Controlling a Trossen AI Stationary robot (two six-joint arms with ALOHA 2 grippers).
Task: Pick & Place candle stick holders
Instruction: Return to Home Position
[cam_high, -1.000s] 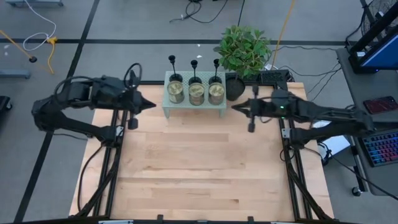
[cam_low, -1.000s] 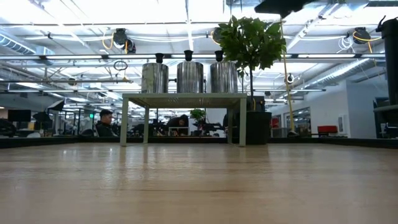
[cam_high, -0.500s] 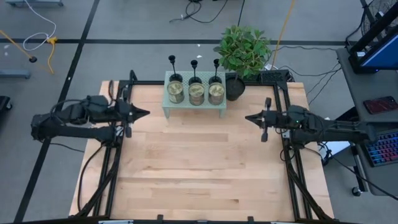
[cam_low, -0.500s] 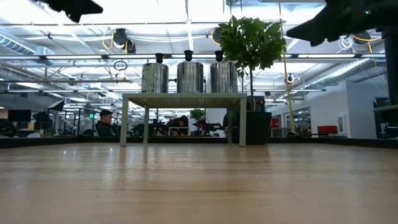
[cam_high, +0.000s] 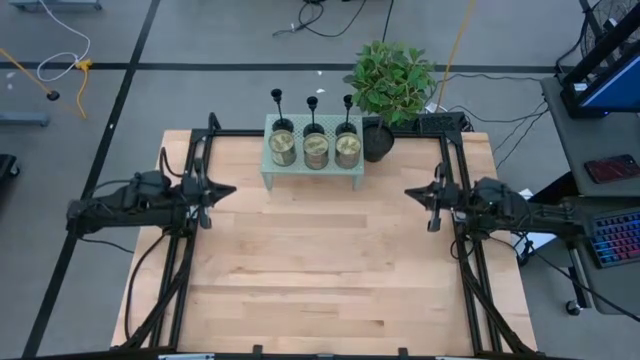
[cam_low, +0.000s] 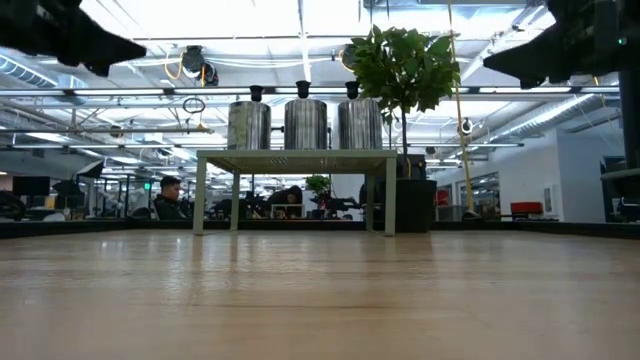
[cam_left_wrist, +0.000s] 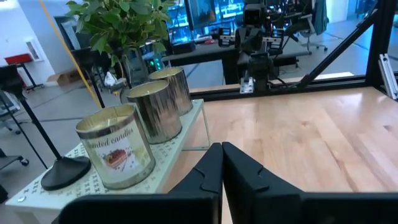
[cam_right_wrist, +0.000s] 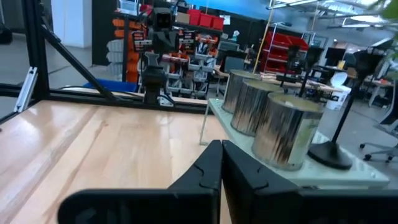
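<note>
Pale wood planks form the table (cam_high: 320, 270), with black frame rails running down its two sides. Each arm reaches across a side rail, well above the table. The left gripper (cam_high: 232, 187) sits over the table's left edge and the right gripper (cam_high: 408, 193) over its right edge, both pointing inward and well apart from everything at the back. In each wrist view the two dark fingers press together to a single tip, holding nothing. In the low view the arms are only dark silhouettes at the upper corners, cut off by the picture's edge.

A leafy potted plant (cam_high: 390, 80) stands at the back, just beside the right end of a pale green perforated shelf (cam_high: 312, 175). Three metal candle tins (cam_high: 316, 150) stand in a row on the shelf. The three candle stick holders (cam_high: 313, 128) stand upright on the shelf's rear strip, one behind each tin. From table height the tins hide their stems and bases, so only the small cups (cam_low: 303, 88) rise above them. The left wrist view shows one disc base and stem, with the cup cut off.
</note>
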